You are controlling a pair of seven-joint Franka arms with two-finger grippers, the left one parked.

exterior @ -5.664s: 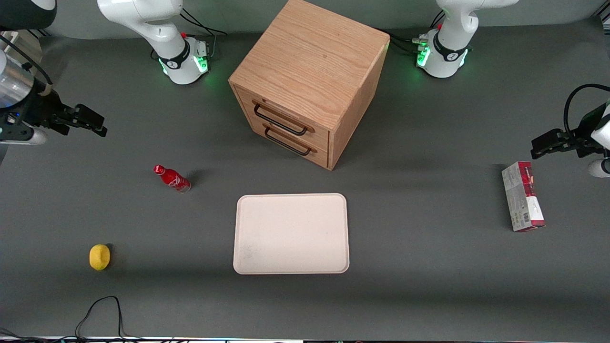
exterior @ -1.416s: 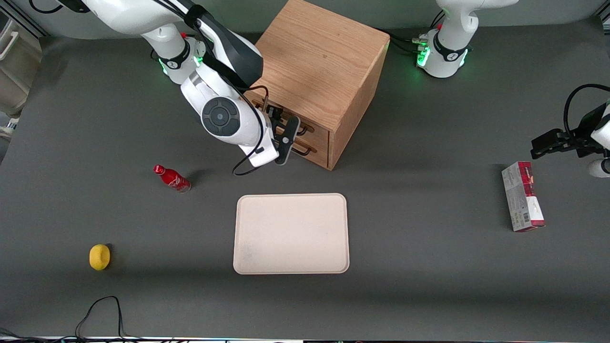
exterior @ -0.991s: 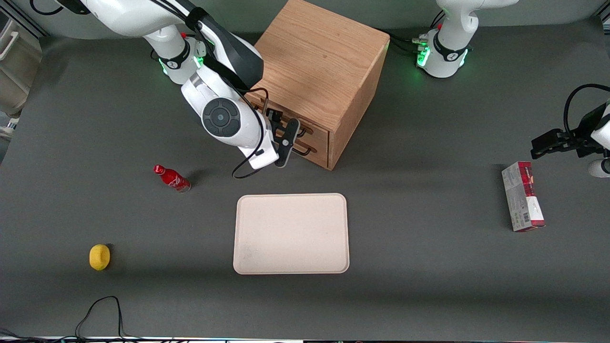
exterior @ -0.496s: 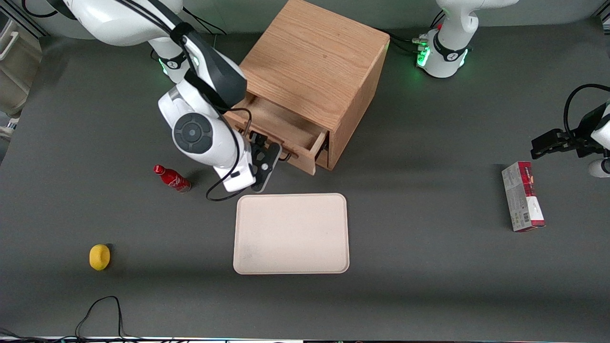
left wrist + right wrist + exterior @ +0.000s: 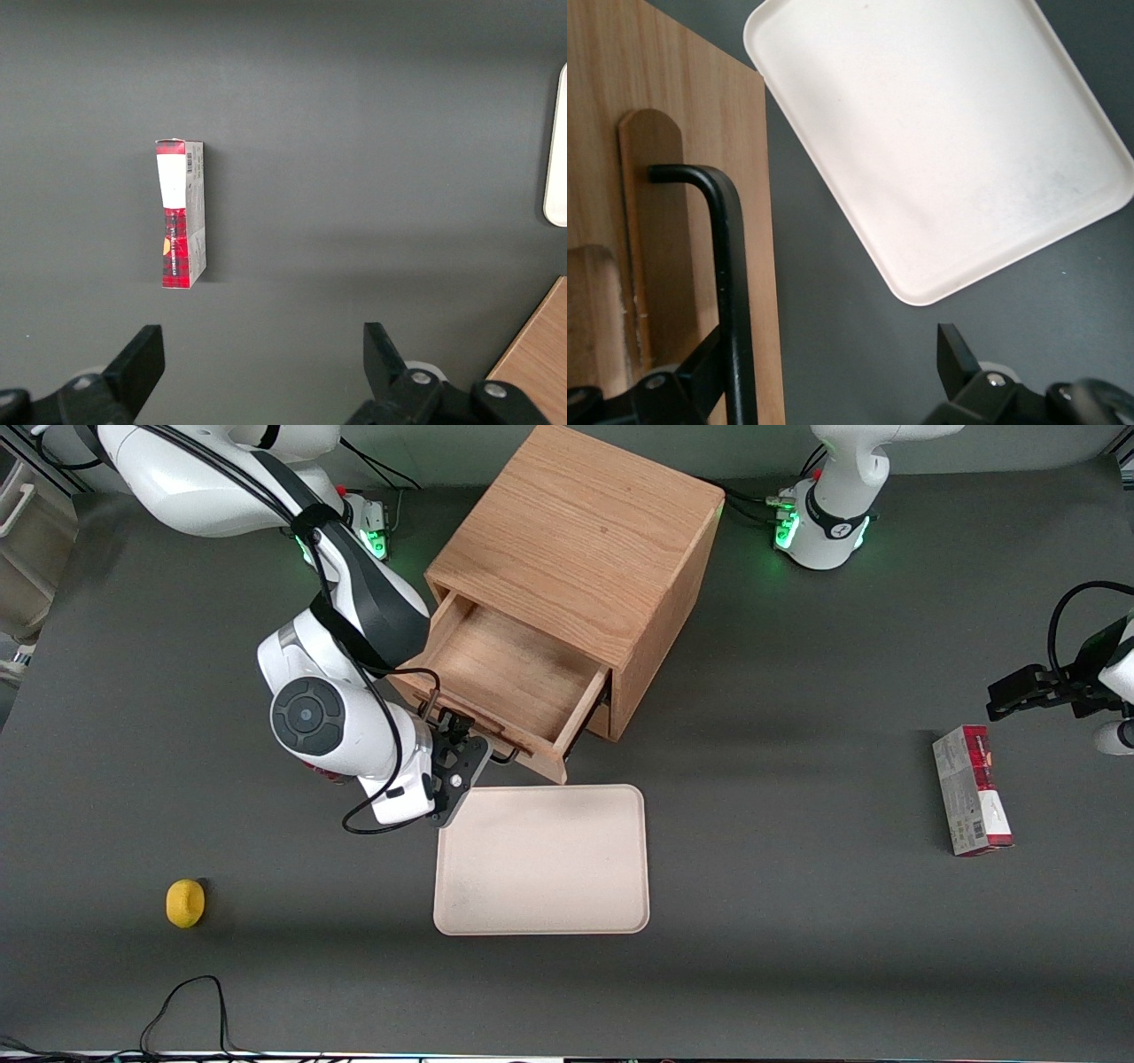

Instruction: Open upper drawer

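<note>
The upper drawer (image 5: 505,673) juts well out of the cabinet (image 5: 576,540) toward the front camera, its bare wooden floor showing and its front edge near the tray (image 5: 540,859) on the table (image 5: 797,912), so the opening looks all but done. What is left is at most a last bit of travel and backing away. The front view shows the pincer (image 5: 461,746) at the drawer's front, but only the right wrist view shows it spread wide, with the black handle (image 5: 731,292) just inside one finger (image 5: 700,381), not pinched.
</note>
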